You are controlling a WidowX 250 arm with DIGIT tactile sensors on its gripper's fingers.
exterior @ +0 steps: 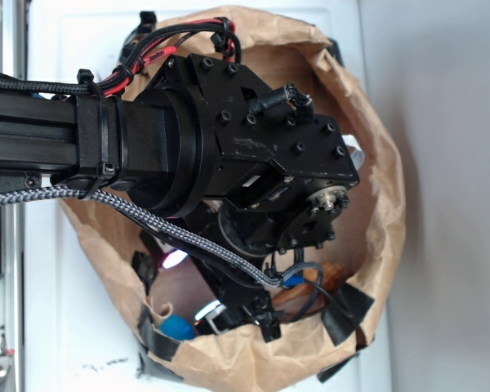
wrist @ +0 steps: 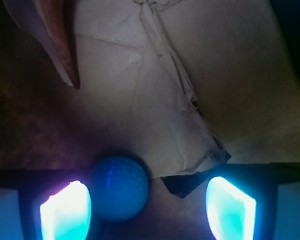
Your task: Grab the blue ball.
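The blue ball (wrist: 121, 187) is small, round and bright blue. It rests on the brown paper floor, in the gap of my gripper (wrist: 147, 202), close against the left finger (wrist: 65, 210) and well apart from the right finger (wrist: 230, 207). The jaws stand wide open with nothing clamped. From the exterior view the ball (exterior: 178, 328) shows at the lower rim of the paper bag, just past the glowing pads of the gripper (exterior: 189, 286). The arm hides most of the bag's inside.
The crumpled brown paper bag (exterior: 367, 131) walls in the work area, patched with black tape (wrist: 190, 182). A brown shell (wrist: 50, 35) lies ahead at the upper left of the wrist view. A brownish object (exterior: 331, 278) sits by the bag's right wall.
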